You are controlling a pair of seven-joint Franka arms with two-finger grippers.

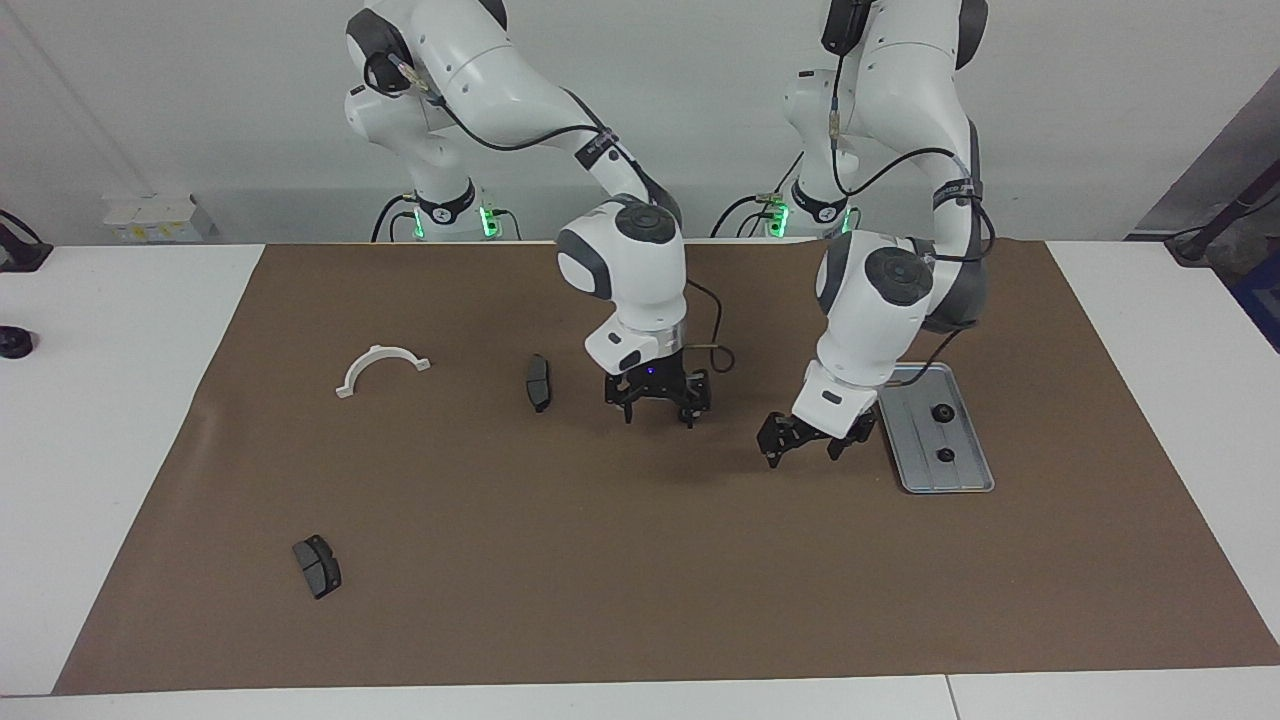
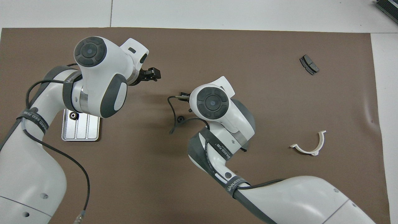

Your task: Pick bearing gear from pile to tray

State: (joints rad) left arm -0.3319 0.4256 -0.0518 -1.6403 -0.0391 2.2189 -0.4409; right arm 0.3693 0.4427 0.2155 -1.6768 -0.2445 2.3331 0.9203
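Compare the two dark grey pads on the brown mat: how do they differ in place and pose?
One pad lies near the right pincer, nearer to the robots; the other pad lies farther from them, toward the right arm's end of the table. The first looks narrow and runs away from the robots; the second lies slanted and shows a broader face. Both are small, dark grey and rest untouched on the mat.

I see a silver-grey ribbed tray [image 1: 962, 478] holding two black rings [image 1: 941, 412], a white half-ring bracket [image 1: 381, 367] at nine o'clock, dark grey pads [image 1: 317, 566], and a brown mat [image 1: 640, 580] over the white surface [image 1: 90, 420].
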